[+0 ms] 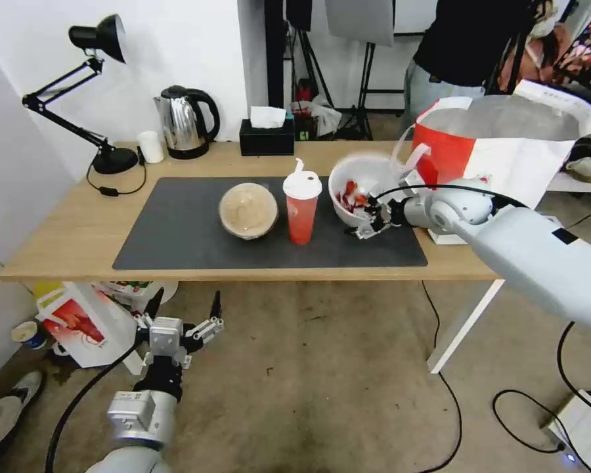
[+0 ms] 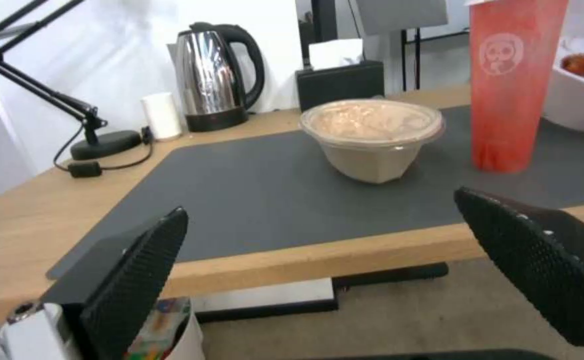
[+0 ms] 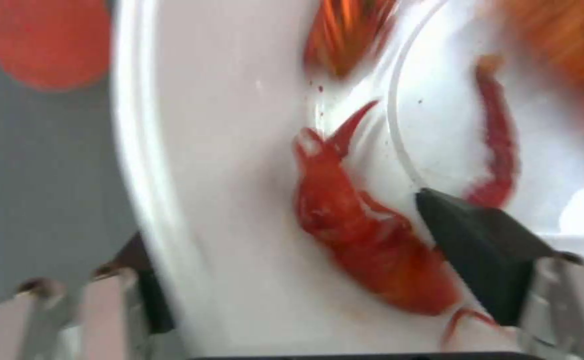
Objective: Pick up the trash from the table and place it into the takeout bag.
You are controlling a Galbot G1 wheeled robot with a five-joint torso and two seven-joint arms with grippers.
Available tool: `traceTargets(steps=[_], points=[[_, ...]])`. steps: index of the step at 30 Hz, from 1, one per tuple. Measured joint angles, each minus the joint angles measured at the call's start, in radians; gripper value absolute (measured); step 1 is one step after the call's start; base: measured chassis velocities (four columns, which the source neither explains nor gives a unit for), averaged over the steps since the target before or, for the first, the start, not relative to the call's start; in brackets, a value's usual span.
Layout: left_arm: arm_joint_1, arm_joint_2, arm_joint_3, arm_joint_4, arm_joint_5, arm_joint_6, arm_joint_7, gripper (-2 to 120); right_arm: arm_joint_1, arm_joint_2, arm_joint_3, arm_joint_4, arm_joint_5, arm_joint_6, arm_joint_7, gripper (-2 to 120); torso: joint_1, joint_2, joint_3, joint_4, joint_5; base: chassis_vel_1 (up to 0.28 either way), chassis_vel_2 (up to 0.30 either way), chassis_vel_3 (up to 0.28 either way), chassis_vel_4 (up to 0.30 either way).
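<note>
On the dark mat of the table stand a beige clear-lidded container, a tall red cup with a white lid, and a white bowl holding red crayfish scraps. My right gripper is open at the bowl's near rim. One of its fingers is inside the bowl and the other is outside the wall. The takeout bag stands open just right of the bowl. My left gripper hangs open in front of the table's front edge, facing the container.
A desk lamp, small white cup, kettle and black tissue box line the table's back edge. A smaller red-and-white bag sits on the floor under the left end. Cables trail across the floor at right.
</note>
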Motion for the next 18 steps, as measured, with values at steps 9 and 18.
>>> traceTargets(steps=[9,18], points=[[0.000,0.000,0.000,0.000,0.000,0.000,0.000,100,0.003,0.006,-0.001,-0.003,0.006,0.001,0.010,41,0.000,0.000,0.000,-0.0003,-0.0003,0.000,0.000,0.000,0.000],[0.000,0.000,0.000,0.000,0.000,0.000,0.000,100,0.006,0.004,-0.006,0.009,0.028,0.004,0.030,10,0.000,0.000,0.000,-0.0003,-0.0003,0.000,0.000,0.000,0.000]])
